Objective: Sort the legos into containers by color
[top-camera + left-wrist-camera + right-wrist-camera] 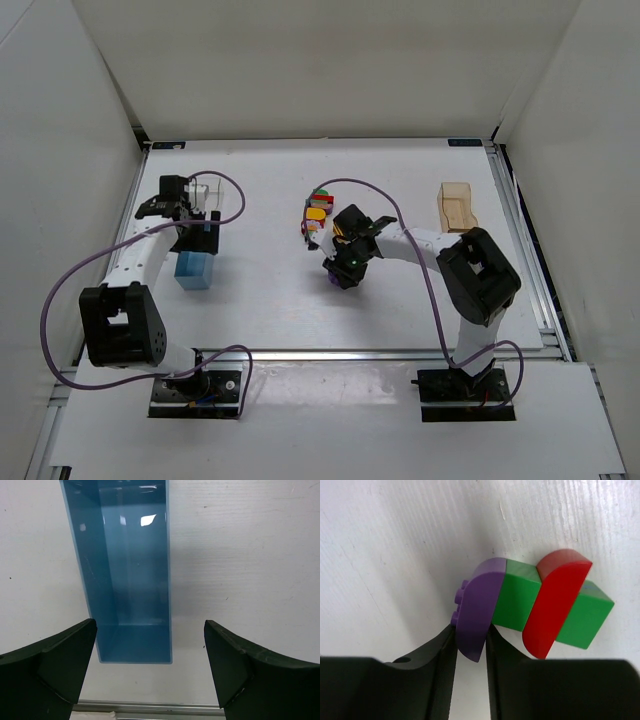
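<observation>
In the right wrist view my right gripper (470, 629) is shut on a rounded purple lego (479, 605), one finger on each flat side. That brick is the end of a stack with a green lego (517, 597), a rounded red lego (555, 602) and a second green lego (585, 617). From the top, the right gripper (344, 266) sits mid-table and covers most of the stack. A mixed pile of legos (318, 208) lies just beyond it. My left gripper (150, 625) hangs open over the near end of the light blue container (125, 555), which has nothing in it.
A clear container (203, 193) stands behind the light blue container (195, 268) at the left. A tan container (457, 206) stands at the back right. A purple cable loops from each arm. An aluminium rail runs along the table's near edge (150, 707).
</observation>
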